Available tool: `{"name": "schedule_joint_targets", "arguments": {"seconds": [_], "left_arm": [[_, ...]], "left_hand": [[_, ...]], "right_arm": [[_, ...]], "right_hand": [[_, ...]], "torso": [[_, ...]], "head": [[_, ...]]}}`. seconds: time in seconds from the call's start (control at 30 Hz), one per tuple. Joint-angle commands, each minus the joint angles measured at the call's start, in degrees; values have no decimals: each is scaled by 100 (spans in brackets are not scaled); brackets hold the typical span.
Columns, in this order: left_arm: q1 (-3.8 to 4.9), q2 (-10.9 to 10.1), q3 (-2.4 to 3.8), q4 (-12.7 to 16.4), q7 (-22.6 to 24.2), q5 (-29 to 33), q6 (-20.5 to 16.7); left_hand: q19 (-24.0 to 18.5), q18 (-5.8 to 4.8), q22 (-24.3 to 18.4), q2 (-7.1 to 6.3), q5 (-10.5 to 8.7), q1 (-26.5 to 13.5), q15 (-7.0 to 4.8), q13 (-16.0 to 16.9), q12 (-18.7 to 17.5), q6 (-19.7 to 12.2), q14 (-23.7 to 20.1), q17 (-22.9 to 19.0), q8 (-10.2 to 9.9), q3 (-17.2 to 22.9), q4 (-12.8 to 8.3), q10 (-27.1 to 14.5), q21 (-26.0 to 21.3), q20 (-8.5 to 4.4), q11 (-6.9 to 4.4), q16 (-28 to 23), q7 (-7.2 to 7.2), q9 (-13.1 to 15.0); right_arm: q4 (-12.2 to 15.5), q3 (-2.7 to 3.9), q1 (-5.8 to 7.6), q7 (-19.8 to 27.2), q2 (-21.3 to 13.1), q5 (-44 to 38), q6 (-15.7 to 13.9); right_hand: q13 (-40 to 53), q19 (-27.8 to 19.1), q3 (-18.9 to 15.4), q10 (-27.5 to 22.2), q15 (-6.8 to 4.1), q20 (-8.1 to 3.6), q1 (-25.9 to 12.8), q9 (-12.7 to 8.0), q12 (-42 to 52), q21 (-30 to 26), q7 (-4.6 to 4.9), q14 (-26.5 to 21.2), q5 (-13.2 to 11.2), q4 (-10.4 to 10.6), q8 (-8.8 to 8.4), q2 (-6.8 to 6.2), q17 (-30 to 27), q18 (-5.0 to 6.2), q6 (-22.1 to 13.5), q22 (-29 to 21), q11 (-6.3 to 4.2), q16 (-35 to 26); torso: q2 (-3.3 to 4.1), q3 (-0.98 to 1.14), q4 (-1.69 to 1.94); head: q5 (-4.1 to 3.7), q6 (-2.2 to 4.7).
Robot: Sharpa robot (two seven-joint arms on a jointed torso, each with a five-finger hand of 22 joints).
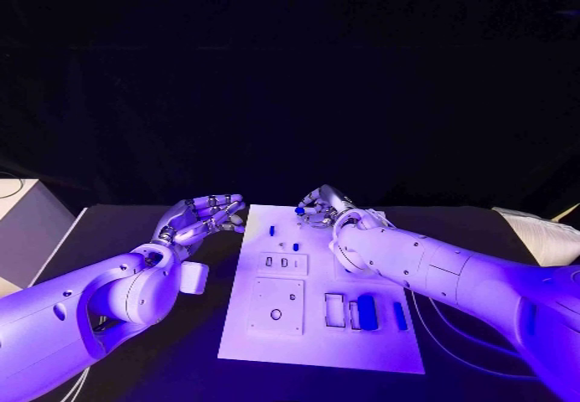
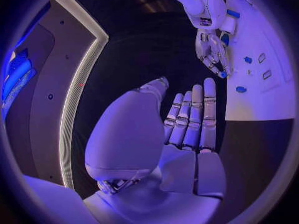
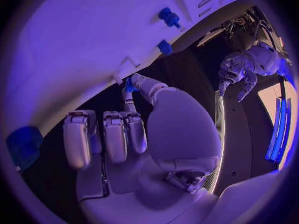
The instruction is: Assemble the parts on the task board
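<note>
On the black table point(image 1: 145, 226) the right hand point(image 1: 324, 207) pinches a small blue part point(image 3: 129, 84) over the white task board's point(image 1: 317, 335) far edge, while the left hand point(image 1: 203, 218) waits beside it, fingers apart and holding nothing.

white task board point(image 1: 317, 335), small blue parts point(image 1: 366, 311) on it

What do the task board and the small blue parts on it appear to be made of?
Task board: looks like matte white plastic, flat, with clean-cut recesses; painted metal is possible. Small blue parts: probably moulded plastic, with an even colour and a smooth, dull surface.
</note>
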Motion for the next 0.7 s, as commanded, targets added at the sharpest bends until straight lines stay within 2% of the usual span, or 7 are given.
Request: {"name": "schedule_joint_targets", "arguments": {"seconds": [0.03,0.23,0.47,0.7], "left_arm": [[3,17,4,2,31,-24,43],[3,22,4,0,27,-24,46],[3,31,4,-7,20,-24,51],[3,30,4,-9,17,-24,49]], "left_hand": [[-25,61,7,4,-15,57,1,2,0,-34,-24,-5,-15,-6,6,-42,20,-8,10,21,198,-5],[-41,62,14,5,-16,55,3,3,3,-36,-33,-14,-16,-11,10,-47,36,-3,11,32,200,-7],[-41,62,14,5,-16,55,3,3,3,-36,-33,-14,-16,-11,10,-47,36,-3,11,32,200,-7],[-51,62,18,5,-16,53,5,3,3,-39,-39,-19,-18,-15,13,-52,44,-1,12,37,200,-8]], "right_arm": [[-45,0,0,35,16,-52,52],[-127,0,-7,-34,43,-62,194],[-164,-1,-27,-152,52,-164,196],[-167,-1,-33,-201,38,-195,282]], "right_hand": [[1507,472,-27,618,-35,-38,-15,2,12,41,-4,609,7,0,17,37,1509,-39,-31,1242,4,25],[1507,469,-33,618,-34,-37,-21,-1,12,34,-1,609,10,3,12,32,1509,-37,-38,1236,6,25],[1507,468,-37,618,-33,-36,-22,-4,12,33,0,609,15,2,6,27,1509,-37,-48,1236,7,25],[1507,469,-38,618,-32,-36,-22,-5,12,36,1,609,19,2,3,26,1509,-37,-50,1238,8,25]], "torso": [[2,4,-2],[6,10,-7],[2,12,0],[3,10,-13]], "head": [[-3,0],[-1,-8],[-7,-19],[-1,-22]]}}
